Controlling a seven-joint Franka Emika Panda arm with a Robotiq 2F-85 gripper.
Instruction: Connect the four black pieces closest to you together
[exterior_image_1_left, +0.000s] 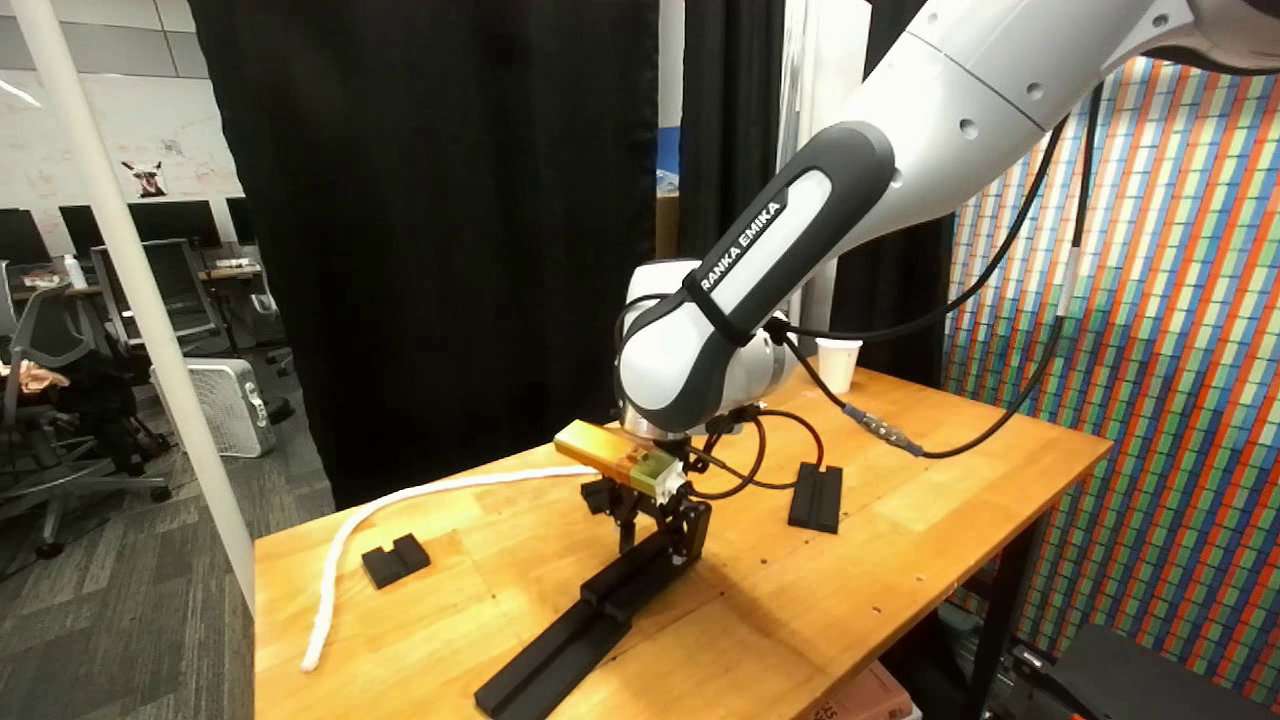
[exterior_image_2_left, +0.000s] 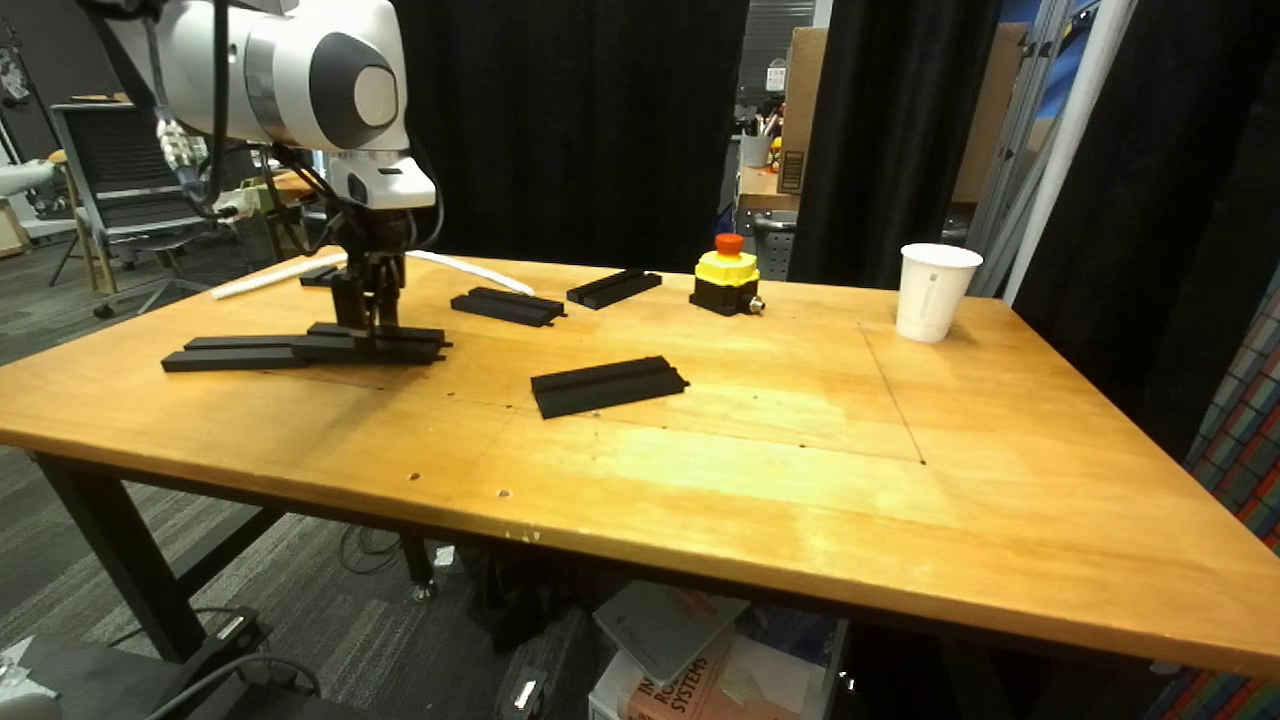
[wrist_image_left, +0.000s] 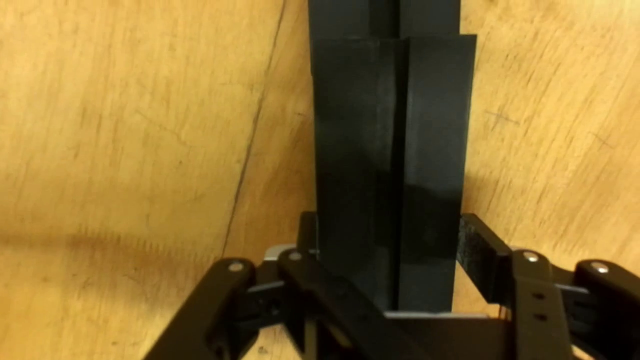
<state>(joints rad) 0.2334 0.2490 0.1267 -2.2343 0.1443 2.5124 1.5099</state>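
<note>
In an exterior view, a white robot arm (exterior_image_1_left: 930, 130) reaches down from 1 o'clock over a wooden table (exterior_image_1_left: 900, 520). Its gripper (exterior_image_1_left: 656, 552) has its jaws closed on the sides of a black grooved bar (exterior_image_1_left: 622, 582). With the gripper as clock centre, a second bar (exterior_image_1_left: 555, 655) meets that one end to end between 7 and 8, with a small step at the joint. A short block (exterior_image_1_left: 395, 562), notched, lies apart at 9; a white strip (exterior_image_1_left: 440, 488) curves beyond it, from 8 round to 11. A third bar (exterior_image_1_left: 805, 500) lies apart between 2 and 3, a cable (exterior_image_1_left: 880, 430) hanging past it at 2. Farther off, between 1 and 2, stands a paper cup (exterior_image_1_left: 838, 362).

In an exterior view, a fourth bar (exterior_image_2_left: 507, 306), a fifth bar (exterior_image_2_left: 605, 294) and a yellow box (exterior_image_2_left: 728, 270) with a red button show only here, between 2 and 3 from the gripper. The second bar points to 9, the short block sits at 11, the third bar at 3.

The wrist view alone shows the grip from above: fingertips (wrist_image_left: 484, 260) lie against the grooved bar's long sides at 9 and 3, parted by its width. At 12 the second bar's end meets it, edges slightly out of line; whether they lock is unclear.
</note>
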